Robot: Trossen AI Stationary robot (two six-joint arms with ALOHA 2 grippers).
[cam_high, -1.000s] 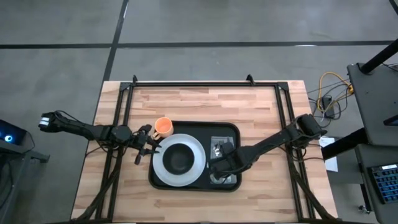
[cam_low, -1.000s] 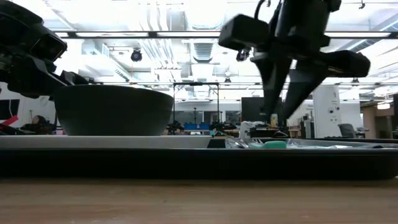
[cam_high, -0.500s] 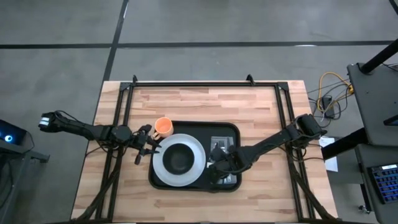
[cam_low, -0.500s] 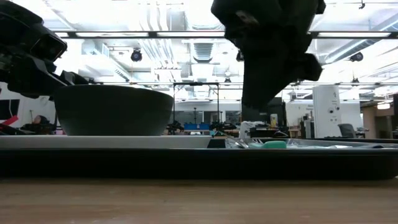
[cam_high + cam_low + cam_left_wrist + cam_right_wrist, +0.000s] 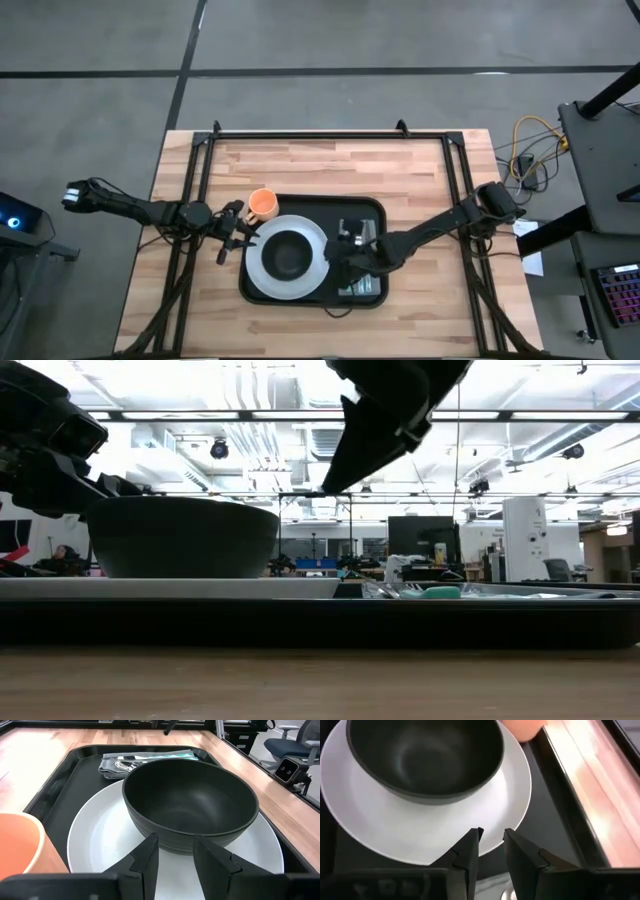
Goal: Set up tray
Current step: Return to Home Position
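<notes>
The black tray (image 5: 322,209) is seen lying at the middle of the wooden surface (image 5: 300,165). A white plate (image 5: 262,279) is set on the tray's left half, and a dark bowl (image 5: 287,253) is carried on it. A grey napkin (image 5: 366,288) with cutlery is laid along the tray's right side, partly hidden by the right arm. An orange cup (image 5: 263,204) is placed at the tray's far left corner. The right gripper (image 5: 491,836) is held raised over the tray, above the plate's right edge, its fingers parted by a narrow gap and nothing grasped. The left gripper (image 5: 175,842) is held low beside the tray's left rim, near the cup, likewise slightly parted and empty.
</notes>
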